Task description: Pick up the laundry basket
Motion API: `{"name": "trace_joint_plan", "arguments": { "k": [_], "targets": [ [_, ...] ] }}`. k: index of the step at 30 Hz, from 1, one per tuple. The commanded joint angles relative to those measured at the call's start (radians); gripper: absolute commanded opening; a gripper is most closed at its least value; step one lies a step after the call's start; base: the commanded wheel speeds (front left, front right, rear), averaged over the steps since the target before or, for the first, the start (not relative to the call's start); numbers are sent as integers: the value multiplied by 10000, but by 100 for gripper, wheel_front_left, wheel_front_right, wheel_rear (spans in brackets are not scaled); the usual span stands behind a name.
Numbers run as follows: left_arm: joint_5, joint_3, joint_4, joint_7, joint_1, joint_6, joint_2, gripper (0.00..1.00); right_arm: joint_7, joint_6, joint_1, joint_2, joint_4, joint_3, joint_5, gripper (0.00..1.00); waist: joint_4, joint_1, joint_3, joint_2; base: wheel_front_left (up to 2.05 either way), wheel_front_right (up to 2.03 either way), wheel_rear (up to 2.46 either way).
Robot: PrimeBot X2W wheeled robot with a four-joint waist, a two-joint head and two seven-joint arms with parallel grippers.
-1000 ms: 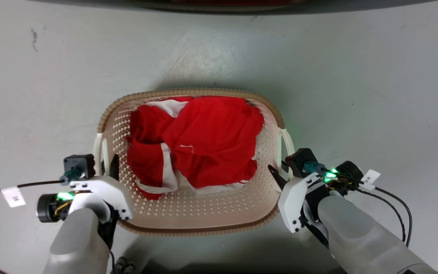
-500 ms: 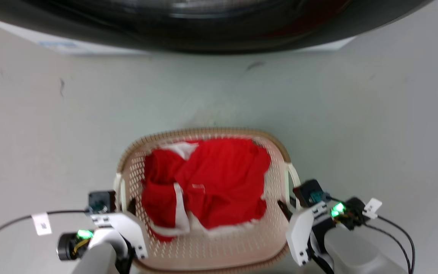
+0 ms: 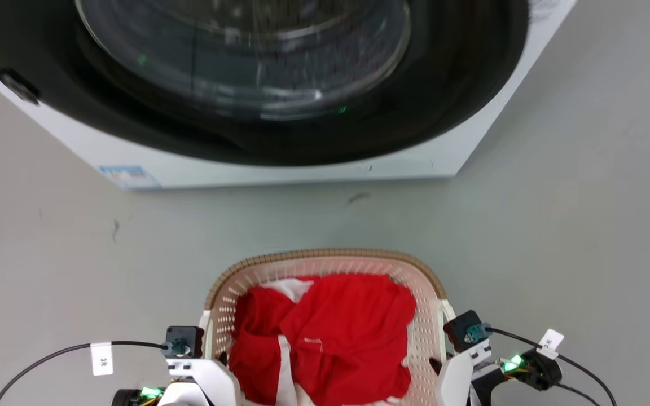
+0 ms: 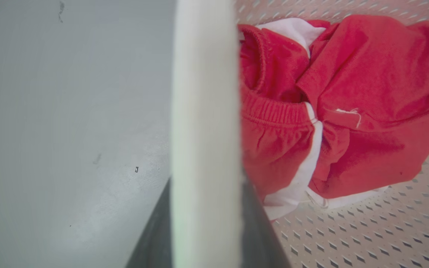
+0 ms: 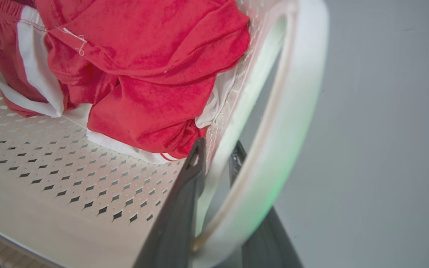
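The laundry basket (image 3: 325,255), cream perforated plastic with a brown woven rim, sits at the bottom centre of the head view with red and white clothes (image 3: 330,332) in it. My left gripper (image 3: 216,361) is at its left side and my right gripper (image 3: 440,365) at its right side. In the left wrist view, my left gripper (image 4: 205,182) is shut on the white left handle (image 4: 203,111), with a dark finger on each side. In the right wrist view, my right gripper (image 5: 216,149) is shut on the curved right handle (image 5: 292,111). The basket is off the floor.
A white washing machine (image 3: 280,172) with a big dark round door (image 3: 246,56) stands just beyond the basket. Grey floor (image 3: 556,237) lies between them and on both sides. Black cables (image 3: 54,352) trail from both wrists.
The head camera has moved, so the basket now sits lower and smaller and the washing machine has come into view. Both grippers stay at the basket's handles.
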Motion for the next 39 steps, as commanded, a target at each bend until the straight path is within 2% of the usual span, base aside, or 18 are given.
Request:
{"name": "trace_joint_plan", "arguments": {
  "k": [1, 20, 25, 26, 28, 39],
  "targets": [
    [-20, -227, 47, 159, 193, -31, -121, 0, 60, 35, 30, 143, -85, 100, 34, 0, -161, 1, -699, 0, 0, 0, 0],
    [-2391, -2567, -405, 2809, 818, -70, 107, 0, 1978, 18, 290, -688, -531, 1085, 1195, 0, -392, 1, -3425, 0, 0, 0, 0],
    [-3071, -3241, -789, 3608, 569, -74, 279, 0, 2488, 18, 48, -834, -692, 1359, 1532, 0, -373, 1, -3708, 0, 0, 0, 0],
    [-3509, -3611, -981, 4113, 469, -79, 372, 0, 2777, 18, -34, -888, -775, 1513, 1717, 0, -355, 1, -3857, 0, 0, 0, 0],
    [-3805, -3870, -1087, 4470, 443, -81, 446, 0, 2969, 18, -90, -953, -821, 1641, 1832, 0, -346, 1, -3947, 0, 0, 0, 0],
    [-5249, -4926, -1396, 5807, 408, -107, 766, 0, 3907, 12, -35, -1184, -958, 2044, 2456, 0, -218, 1, -4451, 0, 0, 0, 0]
  ]
}}
